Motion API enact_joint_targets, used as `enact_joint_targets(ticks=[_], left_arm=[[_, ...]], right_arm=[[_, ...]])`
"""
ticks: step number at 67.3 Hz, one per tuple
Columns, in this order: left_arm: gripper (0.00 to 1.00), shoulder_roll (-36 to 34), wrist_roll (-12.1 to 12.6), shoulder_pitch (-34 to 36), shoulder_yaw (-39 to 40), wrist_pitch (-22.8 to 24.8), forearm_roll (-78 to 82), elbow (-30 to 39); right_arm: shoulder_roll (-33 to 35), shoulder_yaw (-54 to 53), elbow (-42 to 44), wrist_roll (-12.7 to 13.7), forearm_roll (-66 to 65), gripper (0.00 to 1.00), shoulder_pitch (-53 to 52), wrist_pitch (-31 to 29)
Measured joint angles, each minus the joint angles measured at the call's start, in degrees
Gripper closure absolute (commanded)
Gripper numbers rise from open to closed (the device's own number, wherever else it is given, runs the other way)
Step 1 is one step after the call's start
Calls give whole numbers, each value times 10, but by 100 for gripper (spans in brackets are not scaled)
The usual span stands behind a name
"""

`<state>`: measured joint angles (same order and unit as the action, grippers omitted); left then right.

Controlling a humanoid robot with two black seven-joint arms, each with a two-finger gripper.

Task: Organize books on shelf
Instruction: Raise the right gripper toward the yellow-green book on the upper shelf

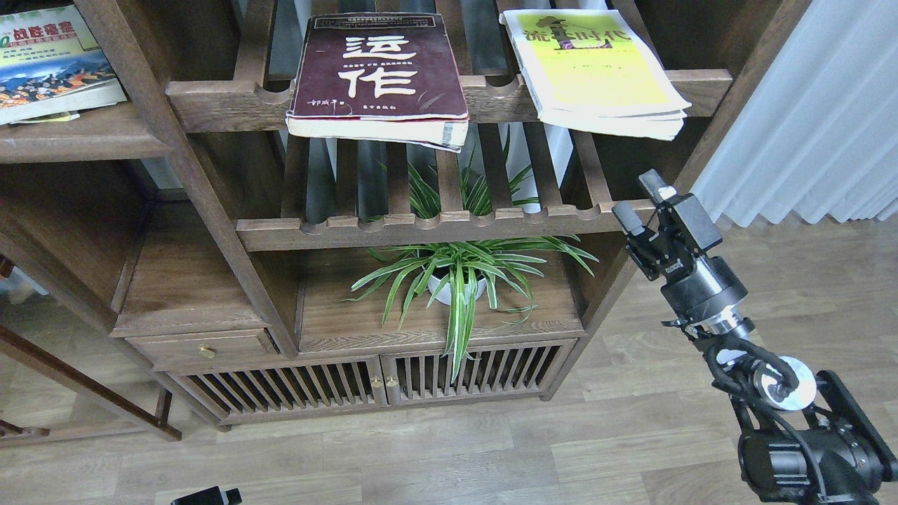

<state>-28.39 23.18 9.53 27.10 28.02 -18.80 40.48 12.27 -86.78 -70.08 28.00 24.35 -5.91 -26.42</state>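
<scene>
— Books: where are they?
— Maroon book [379,73] and yellow-green book [596,70] lie flat on the slatted rack [224,105] at top centre, both jutting past its front rail. The colourful book [49,63] rests on the solid shelf [77,137] at upper left, cut off by the frame edge.
— The grippers?
— Right gripper [642,200], middle right, hangs empty, fingers moderately apart. Something dark at the bottom edge; I cannot tell what.
— Anything else?
— A spider plant [456,280] pokes through the lower rack.
</scene>
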Motion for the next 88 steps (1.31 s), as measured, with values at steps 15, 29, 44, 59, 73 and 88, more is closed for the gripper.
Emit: enact_joint_targets(ticks=[15, 29, 44, 59, 73, 88], left_arm=[[0, 0, 0, -6, -3, 0, 0, -10], [0, 0, 1, -14, -4, 0, 0, -35], [0, 0, 1, -19, -4, 0, -1, -42], [0, 6, 1, -20, -4, 0, -1, -41], [0, 10, 1, -20, -4, 0, 0, -42], [0, 10, 1, -21, -4, 0, 0, -43]], right_arm=[[4, -11, -32, 0, -2, 1, -9, 51], [15, -11, -43, 0, -7, 1, -36, 85], [16, -11, -47, 0, -10, 1, -73, 115], [16, -11, -47, 0, -27, 1, -107, 143], [15, -10, -46, 0, -39, 1, -125, 162], [12, -47, -42, 0, -40, 1, -121, 161]])
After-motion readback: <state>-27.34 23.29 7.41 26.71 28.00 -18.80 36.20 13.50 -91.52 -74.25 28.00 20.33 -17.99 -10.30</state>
